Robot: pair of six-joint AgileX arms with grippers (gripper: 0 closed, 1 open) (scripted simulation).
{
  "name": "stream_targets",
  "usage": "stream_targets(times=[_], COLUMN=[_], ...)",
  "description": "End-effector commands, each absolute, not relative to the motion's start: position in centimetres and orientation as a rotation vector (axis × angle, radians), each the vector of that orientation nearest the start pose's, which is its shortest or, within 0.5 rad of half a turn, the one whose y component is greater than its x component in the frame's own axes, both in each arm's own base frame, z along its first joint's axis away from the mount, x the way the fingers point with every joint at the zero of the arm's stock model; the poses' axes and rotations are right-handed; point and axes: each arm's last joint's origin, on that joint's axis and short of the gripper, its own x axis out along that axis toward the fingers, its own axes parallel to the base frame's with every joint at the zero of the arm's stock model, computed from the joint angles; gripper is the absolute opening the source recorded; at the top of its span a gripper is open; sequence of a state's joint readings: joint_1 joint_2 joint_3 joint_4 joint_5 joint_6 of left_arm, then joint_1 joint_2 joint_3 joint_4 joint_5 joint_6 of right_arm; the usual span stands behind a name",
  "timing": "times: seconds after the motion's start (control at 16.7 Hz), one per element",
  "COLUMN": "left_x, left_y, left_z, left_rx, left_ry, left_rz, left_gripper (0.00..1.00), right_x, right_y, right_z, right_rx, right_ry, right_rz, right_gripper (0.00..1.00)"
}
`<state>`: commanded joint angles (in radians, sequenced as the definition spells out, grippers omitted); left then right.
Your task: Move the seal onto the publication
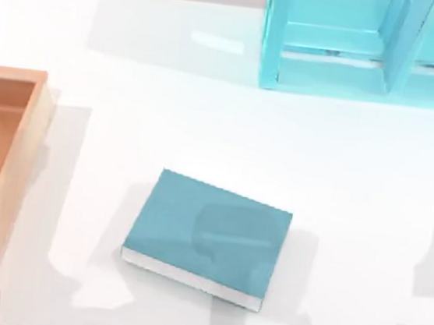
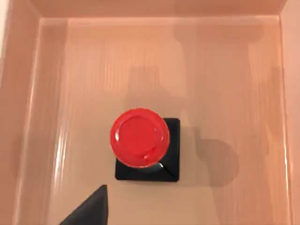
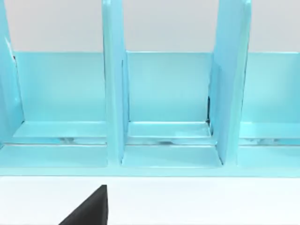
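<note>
The seal (image 2: 139,138), a glossy red round knob on a square black base, stands upright on the floor of a wooden tray (image 2: 225,84) in the left wrist view. A black part of my left gripper (image 2: 89,211) hangs above the tray, a little off to one side of the seal and not touching it. The publication (image 1: 207,236), a thick teal-blue book with white page edges, lies flat near the middle of the table, to the right of the tray (image 1: 11,74). A black part of my right gripper (image 3: 89,211) hovers over the white table, facing the shelf unit.
A light-blue shelf unit (image 1: 371,47) with upright dividers (image 3: 114,93) stands at the back right of the table. The wooden tray runs along the left edge. White table (image 1: 355,186) lies open between the book and the shelf.
</note>
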<state>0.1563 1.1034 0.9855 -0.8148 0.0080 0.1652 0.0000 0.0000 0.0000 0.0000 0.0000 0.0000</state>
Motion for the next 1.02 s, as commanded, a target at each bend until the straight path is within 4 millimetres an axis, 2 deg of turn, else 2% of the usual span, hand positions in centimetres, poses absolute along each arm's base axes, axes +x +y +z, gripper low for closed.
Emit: stream_targets(times=[0.24,0.48,0.66,1.02], left_x=[28.0,32.5,34.0,34.2], left_y=[6.1,8.5,9.4,9.4], left_z=[28.4,26.9,26.1,25.9], left_rx=[0.055,0.030,0.019,0.021], left_ry=[1.273,1.487,1.562,1.570], left_rz=[0.035,0.003,-0.012,-0.016], left_gripper=[1.00,1.00,1.00,1.00], right_x=[10.6,10.6,10.6,10.6], right_y=[-0.1,-0.1,-0.1,-0.1], right_z=[16.0,16.0,16.0,16.0], right_rx=[0.000,0.000,0.000,0.000], right_ry=[0.000,0.000,0.000,0.000], right_rz=[0.000,0.000,0.000,0.000], right_gripper=[1.00,1.00,1.00,1.00])
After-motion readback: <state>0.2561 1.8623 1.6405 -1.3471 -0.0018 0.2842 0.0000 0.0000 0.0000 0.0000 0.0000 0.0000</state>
